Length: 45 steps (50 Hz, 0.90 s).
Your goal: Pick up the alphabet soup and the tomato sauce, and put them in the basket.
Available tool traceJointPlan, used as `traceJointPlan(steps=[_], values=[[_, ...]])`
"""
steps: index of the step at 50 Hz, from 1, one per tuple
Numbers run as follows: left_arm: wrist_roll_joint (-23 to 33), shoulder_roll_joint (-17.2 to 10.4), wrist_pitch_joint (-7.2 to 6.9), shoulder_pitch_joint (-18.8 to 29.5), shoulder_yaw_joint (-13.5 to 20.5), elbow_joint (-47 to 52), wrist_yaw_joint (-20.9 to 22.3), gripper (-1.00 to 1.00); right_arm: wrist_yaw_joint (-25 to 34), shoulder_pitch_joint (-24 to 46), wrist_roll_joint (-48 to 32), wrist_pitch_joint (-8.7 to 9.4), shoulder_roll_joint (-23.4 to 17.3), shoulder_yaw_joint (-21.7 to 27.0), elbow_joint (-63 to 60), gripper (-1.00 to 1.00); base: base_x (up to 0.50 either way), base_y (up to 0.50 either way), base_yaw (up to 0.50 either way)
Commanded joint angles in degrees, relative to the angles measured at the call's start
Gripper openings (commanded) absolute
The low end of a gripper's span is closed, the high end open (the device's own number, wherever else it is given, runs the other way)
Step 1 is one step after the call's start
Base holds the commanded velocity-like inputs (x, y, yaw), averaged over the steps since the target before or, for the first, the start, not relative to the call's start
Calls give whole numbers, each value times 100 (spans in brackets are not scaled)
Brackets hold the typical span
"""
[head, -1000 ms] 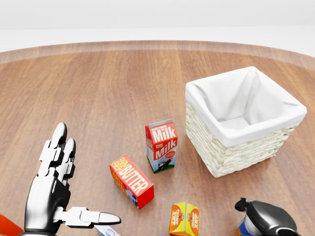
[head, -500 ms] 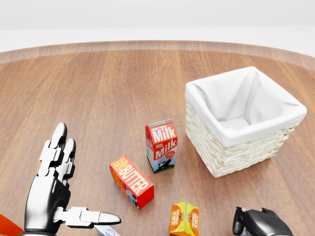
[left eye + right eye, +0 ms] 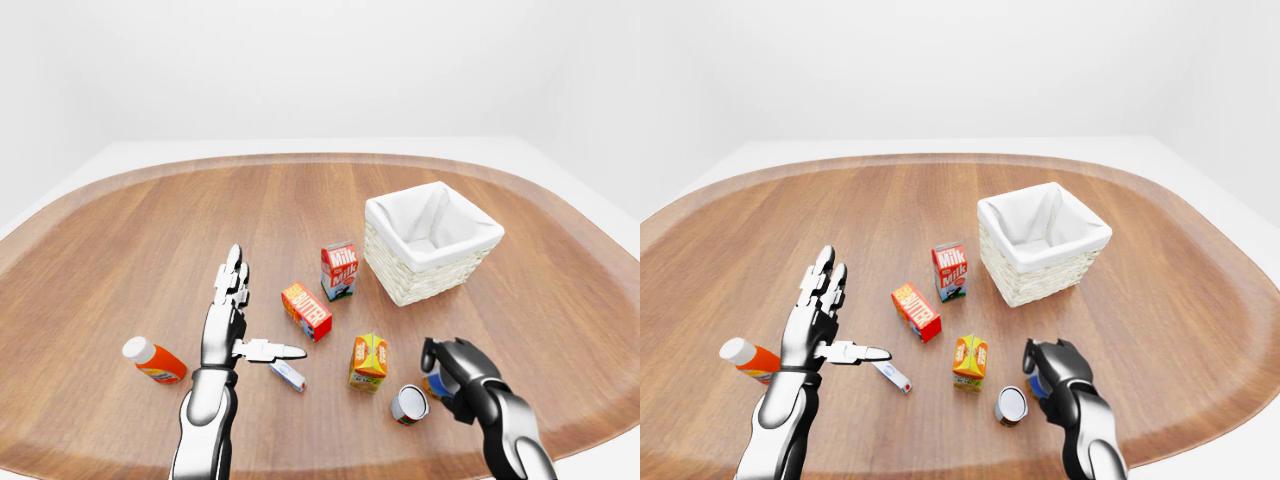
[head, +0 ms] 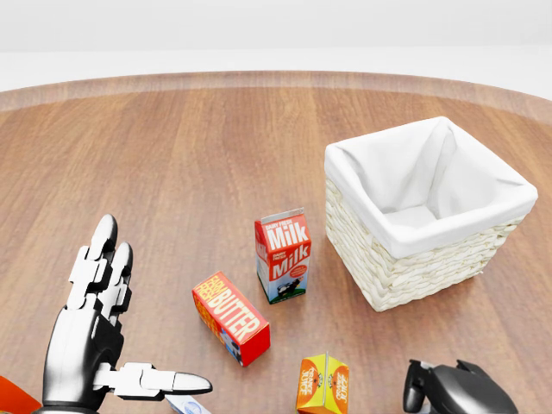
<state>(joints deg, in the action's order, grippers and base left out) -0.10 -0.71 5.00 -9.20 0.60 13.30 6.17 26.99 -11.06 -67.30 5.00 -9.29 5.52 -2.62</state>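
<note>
I am starting on the first can. My right hand (image 3: 452, 372) is low on the right of the left-eye view, curled down over a blue can (image 3: 436, 383) that I can only see a sliver of. I think that is one of the two cans I need, but the label is hidden, so I can't say which one. I also can't tell if my fingers have closed on it or are only standing round it.

Just beside that hand lies another can (image 3: 409, 403), tipped on its side so its round silver end faces me. It may be the other one I want. It could roll if I bump it, so I should be gentle.

My left hand (image 3: 228, 322) is held up flat over the counter (image 3: 150, 250), fingers spread, holding nothing. I keep it there so it is out of the way.

The basket (image 3: 430, 243) stands up and to the right, open at the top with a white cloth inside and nothing in it that I can see. It is well apart from my right hand.

Off to the left stand the milk carton (image 3: 339, 270), the butter box (image 3: 307, 311) and an orange juice box (image 3: 369, 361). I must lift high to clear the basket's rim. A bottle (image 3: 154, 360) and a small tube (image 3: 287, 375) lie near my left arm.
</note>
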Motion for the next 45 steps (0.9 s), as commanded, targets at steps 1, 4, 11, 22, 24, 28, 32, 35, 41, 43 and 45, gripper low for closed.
traceJointPlan(steps=[1, 4, 11, 22, 24, 28, 32, 35, 41, 43, 45], values=[[119, 27, 0, 59, 64, -18, -158, 100, 241, -339, -152, 0, 186, 98, -808, -100, 0, 0, 0], [120, 25, 0, 58, 74, -77, -158, 100, 274, -377, -214, 0, 211, 140, -919, -100, 0, 0, 0], [118, 24, 0, 48, 74, -29, -147, 100, 341, -551, -236, -80, 289, 267, -1154, -100, 0, 0, 0], [123, 26, 0, 37, 65, -23, -144, 100, 420, -721, -216, -262, 423, 487, -1488, -100, 0, 0, 0], [123, 26, 0, 30, 63, 9, -141, 100, 417, -789, -167, -311, 460, 542, -1608, -100, 0, 0, 0], [121, 28, 0, 33, 67, -16, -137, 100, 421, -831, -129, -372, 516, 624, -1727, -100, 0, 0, 0], [120, 27, 0, 36, 69, -34, -137, 100, 486, -881, -90, -418, 574, 706, -1926, -100, 0, 0, 0], [114, 23, 0, 35, 75, -49, -131, 100, 539, -937, -44, -476, 634, 783, -2107, -100, 0, 0, 0], [121, 29, 0, 33, 69, -43, -137, 100, 635, -1038, 25, -593, 754, 928, -2401, -100, 0, 0, 0], [125, 31, 0, 15, 60, 38, -139, 100, 698, -1055, 64, -620, 799, 993, -2570, -100, 0, 0, 0], [125, 30, 0, 12, 59, 23, -138, 100, 747, -1056, 102, -648, 849, 1054, -2704, -100, 0, 0, 0]])
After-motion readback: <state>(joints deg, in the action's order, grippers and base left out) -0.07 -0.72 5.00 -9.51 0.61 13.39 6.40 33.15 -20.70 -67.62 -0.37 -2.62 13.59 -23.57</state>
